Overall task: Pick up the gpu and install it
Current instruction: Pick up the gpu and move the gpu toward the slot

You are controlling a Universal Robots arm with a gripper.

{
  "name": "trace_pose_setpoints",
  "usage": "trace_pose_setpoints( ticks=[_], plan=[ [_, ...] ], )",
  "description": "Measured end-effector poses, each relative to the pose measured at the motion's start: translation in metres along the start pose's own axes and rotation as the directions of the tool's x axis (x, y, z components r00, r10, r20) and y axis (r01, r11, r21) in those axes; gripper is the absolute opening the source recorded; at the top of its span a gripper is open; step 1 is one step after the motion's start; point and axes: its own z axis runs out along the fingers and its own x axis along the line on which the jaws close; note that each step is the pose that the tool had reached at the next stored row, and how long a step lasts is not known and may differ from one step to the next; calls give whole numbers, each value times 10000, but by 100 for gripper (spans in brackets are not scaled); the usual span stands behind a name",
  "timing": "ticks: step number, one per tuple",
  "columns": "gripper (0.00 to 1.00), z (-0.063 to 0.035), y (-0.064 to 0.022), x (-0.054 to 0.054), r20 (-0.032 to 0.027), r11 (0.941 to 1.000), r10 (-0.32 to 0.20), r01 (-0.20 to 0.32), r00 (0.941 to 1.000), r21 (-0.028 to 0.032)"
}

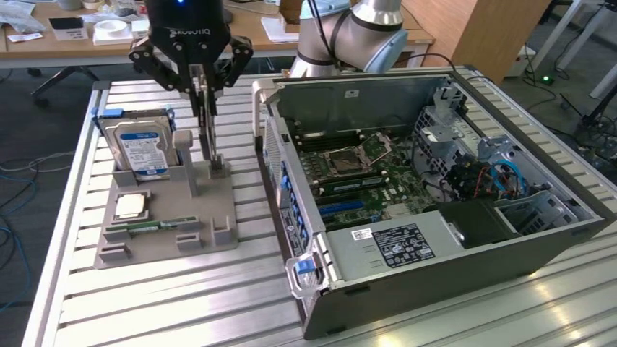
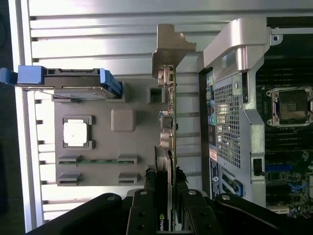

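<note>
Hard drive (image 1: 141,148) stands at the exterior view's left, in the gray holder (image 1: 164,238). Just beside it, the gripper (image 1: 201,85) pinches the gpu (image 1: 208,137) by its upper edge; the card is upright, its lower end at the holder. A good lift, I think, goes straight up, without tilting toward the computer case (image 1: 434,217).

Obstacles: upright hard drive (image 1: 140,148) on the exterior view's left of the hand (image 1: 201,83) clamping the gpu (image 1: 207,134); computer case (image 1: 405,289) wall close on that view's right. Free: narrow lane between them; case open upward; bare bench (image 1: 173,303) around the holder (image 1: 144,249).
</note>
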Motion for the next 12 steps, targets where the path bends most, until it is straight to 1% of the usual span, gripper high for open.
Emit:
trace_pose_setpoints(
  ticks=[6, 12],
  plan=[
    [26, -98, 5, -2, 0, 10000, 0, 0, 10000, 0],
    [26, -100, 5, -3, 1, 10000, 0, 0, 10000, 0]
  ],
)
